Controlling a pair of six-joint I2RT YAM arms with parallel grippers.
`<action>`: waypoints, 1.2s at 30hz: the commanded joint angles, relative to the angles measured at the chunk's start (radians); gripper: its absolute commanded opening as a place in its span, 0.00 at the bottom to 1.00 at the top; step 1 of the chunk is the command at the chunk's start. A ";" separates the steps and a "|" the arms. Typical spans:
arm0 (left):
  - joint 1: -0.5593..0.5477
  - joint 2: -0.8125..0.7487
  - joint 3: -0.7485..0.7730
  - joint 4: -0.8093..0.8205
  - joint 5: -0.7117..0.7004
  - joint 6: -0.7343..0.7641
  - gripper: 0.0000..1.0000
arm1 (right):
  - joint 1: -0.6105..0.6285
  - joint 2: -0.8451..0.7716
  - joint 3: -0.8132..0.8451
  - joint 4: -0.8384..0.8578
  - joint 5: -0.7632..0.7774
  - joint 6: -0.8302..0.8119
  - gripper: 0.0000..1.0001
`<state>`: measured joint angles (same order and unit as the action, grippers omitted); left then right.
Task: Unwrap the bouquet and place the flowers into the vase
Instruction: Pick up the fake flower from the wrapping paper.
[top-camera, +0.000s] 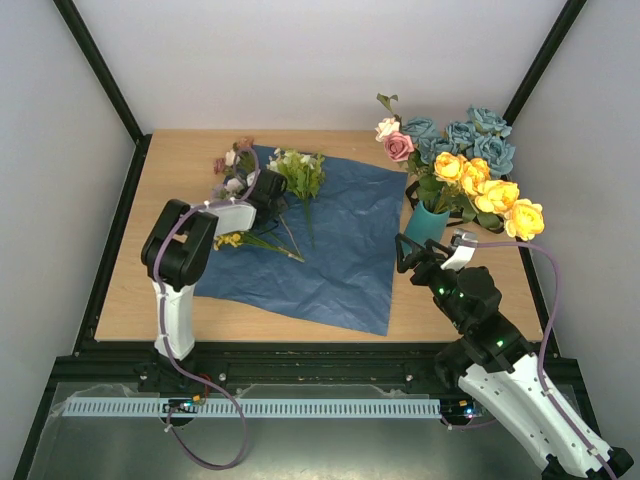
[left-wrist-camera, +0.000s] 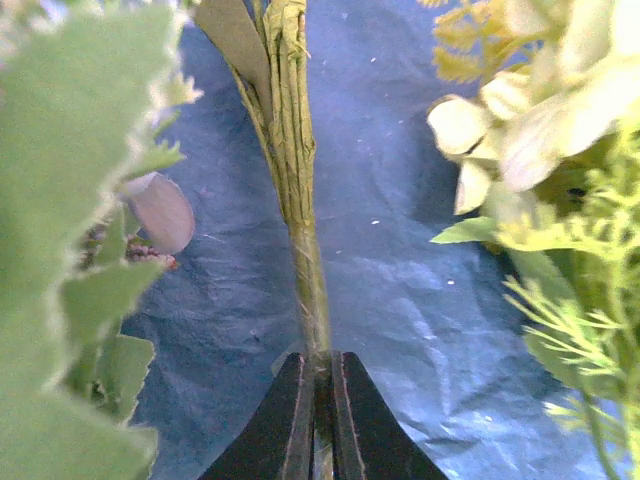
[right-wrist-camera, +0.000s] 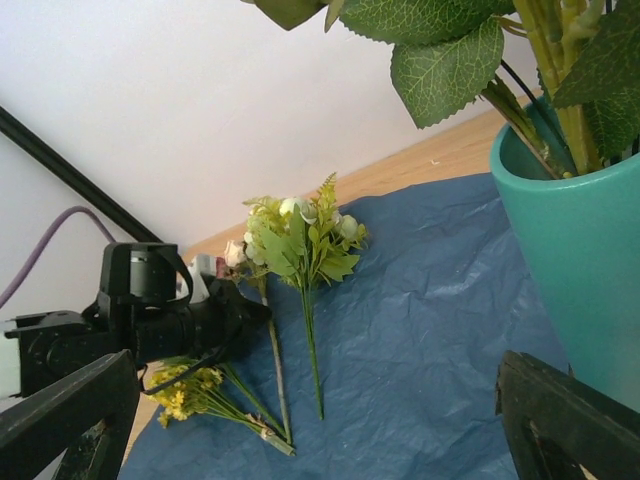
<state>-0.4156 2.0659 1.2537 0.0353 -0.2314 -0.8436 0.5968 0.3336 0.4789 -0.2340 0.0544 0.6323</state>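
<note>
On a wooden table (top-camera: 130, 290) walled in white, flat blue paper (top-camera: 350, 260) lies under the left gripper (top-camera: 266, 190), whose fingers (left-wrist-camera: 275, 420) are clamped on a green stem (left-wrist-camera: 300, 200), its bloom cut off above the wrist view. The right gripper (top-camera: 415, 252), jaws wide apart and empty, sits just beside the teal vase (top-camera: 427, 224) holding blue, pink and yellow flowers (top-camera: 470, 165) with green leaves.

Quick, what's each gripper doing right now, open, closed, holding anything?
Left gripper: closed on a flower stem lying over the blue paper.
Right gripper: open, empty, beside the vase.
</note>
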 joint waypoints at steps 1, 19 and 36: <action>0.000 -0.100 -0.028 0.020 0.017 0.006 0.02 | 0.000 -0.008 -0.013 0.025 -0.016 -0.016 0.95; -0.012 -0.460 -0.272 0.255 -0.027 0.092 0.02 | 0.001 0.093 -0.006 0.072 -0.246 -0.002 0.87; -0.018 -0.899 -0.582 0.443 0.317 0.286 0.02 | 0.123 0.299 0.045 0.174 -0.262 0.073 0.78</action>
<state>-0.4271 1.2758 0.7387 0.4011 -0.0292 -0.6205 0.6617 0.5755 0.4797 -0.1207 -0.2211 0.6846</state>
